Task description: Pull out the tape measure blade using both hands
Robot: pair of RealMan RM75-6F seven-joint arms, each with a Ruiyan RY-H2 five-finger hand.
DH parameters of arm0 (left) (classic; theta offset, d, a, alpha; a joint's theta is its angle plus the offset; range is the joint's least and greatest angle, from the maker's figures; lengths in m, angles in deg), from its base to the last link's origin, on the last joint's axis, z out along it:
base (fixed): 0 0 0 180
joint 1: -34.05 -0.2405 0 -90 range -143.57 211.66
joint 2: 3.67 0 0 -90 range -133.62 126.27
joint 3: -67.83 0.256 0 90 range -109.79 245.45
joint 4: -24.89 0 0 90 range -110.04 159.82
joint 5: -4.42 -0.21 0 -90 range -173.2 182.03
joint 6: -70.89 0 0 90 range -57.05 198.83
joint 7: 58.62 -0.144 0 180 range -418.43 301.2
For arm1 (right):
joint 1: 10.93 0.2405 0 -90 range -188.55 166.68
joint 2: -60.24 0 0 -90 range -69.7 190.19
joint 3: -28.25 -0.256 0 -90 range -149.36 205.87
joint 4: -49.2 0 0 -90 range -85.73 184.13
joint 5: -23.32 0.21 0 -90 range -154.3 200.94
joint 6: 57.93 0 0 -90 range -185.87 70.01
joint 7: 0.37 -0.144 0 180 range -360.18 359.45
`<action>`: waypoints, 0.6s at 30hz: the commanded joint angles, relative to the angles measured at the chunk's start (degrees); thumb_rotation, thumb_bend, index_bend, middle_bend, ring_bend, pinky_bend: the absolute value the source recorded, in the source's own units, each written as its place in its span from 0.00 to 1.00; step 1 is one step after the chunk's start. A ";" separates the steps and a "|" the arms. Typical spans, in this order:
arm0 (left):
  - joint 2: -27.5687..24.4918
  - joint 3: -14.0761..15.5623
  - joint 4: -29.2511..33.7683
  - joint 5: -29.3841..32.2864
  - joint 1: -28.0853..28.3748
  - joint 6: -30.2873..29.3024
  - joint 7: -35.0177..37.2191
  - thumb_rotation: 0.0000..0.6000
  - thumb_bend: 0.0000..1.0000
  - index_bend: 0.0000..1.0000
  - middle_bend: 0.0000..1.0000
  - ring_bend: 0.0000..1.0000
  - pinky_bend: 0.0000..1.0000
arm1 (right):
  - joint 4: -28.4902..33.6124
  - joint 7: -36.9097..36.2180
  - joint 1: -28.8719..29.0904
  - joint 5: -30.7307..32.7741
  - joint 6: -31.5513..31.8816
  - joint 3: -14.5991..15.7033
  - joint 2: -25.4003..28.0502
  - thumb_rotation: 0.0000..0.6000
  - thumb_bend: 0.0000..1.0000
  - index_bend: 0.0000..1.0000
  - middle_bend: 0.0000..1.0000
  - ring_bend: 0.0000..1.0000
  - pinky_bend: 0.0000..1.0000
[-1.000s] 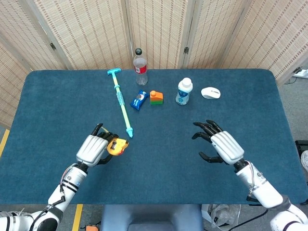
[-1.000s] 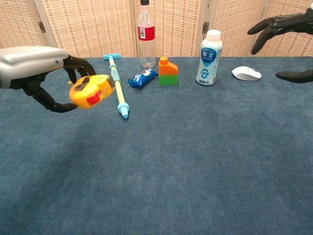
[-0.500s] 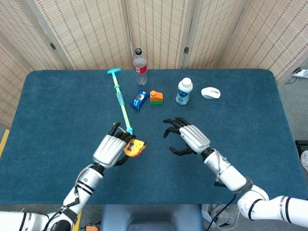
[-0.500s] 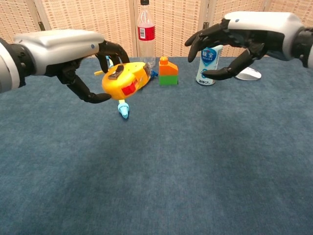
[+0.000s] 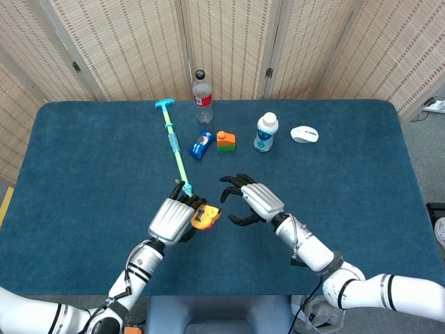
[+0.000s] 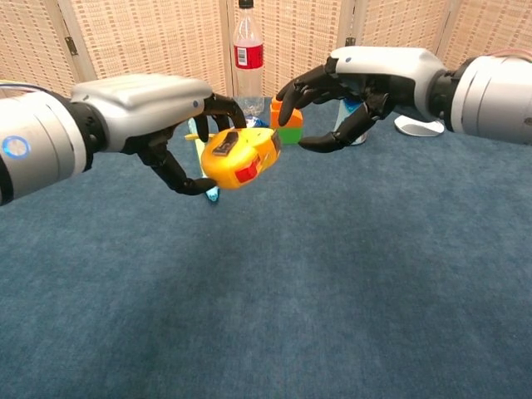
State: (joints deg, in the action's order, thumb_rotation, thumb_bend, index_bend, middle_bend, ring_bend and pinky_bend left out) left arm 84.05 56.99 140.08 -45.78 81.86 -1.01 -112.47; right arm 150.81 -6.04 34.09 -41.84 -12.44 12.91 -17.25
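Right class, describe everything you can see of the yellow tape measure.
The tape measure has a rounded yellow case, plastic by its look, with a red patch on its side and a dark part on top. The left robot hand holds it tilted above the blue table. The right robot hand is near, apart from it.

My two cameras, one high and one low.
My head view looks steeply down over the whole table [image 5: 83, 160]; my chest view faces level across it, close, sharing my left hand [image 6: 150, 116] and right hand [image 6: 366, 75].
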 commanded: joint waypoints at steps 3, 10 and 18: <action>0.28 0.07 -0.28 0.57 0.42 -0.38 0.21 1.00 0.39 0.46 0.42 0.32 0.03 | -0.59 0.71 0.60 0.98 -0.07 0.32 -0.68 1.00 0.38 0.39 0.14 0.12 0.00; 0.66 0.46 -0.53 0.90 1.07 -0.77 0.35 1.00 0.39 0.46 0.42 0.32 0.03 | -1.04 1.37 1.41 2.21 -0.03 0.57 -1.78 1.00 0.38 0.41 0.14 0.12 0.00; 0.71 0.72 -0.90 1.37 1.42 -1.05 1.04 1.00 0.39 0.46 0.42 0.32 0.03 | -1.22 2.99 2.25 3.63 0.17 0.99 -2.66 1.00 0.38 0.43 0.15 0.12 0.00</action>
State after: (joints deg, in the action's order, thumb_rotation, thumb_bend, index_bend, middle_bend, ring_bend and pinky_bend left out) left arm 84.78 57.69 139.20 -44.43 83.28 -2.04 -111.45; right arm 149.60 -3.09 36.30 -38.24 -12.30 13.87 -19.88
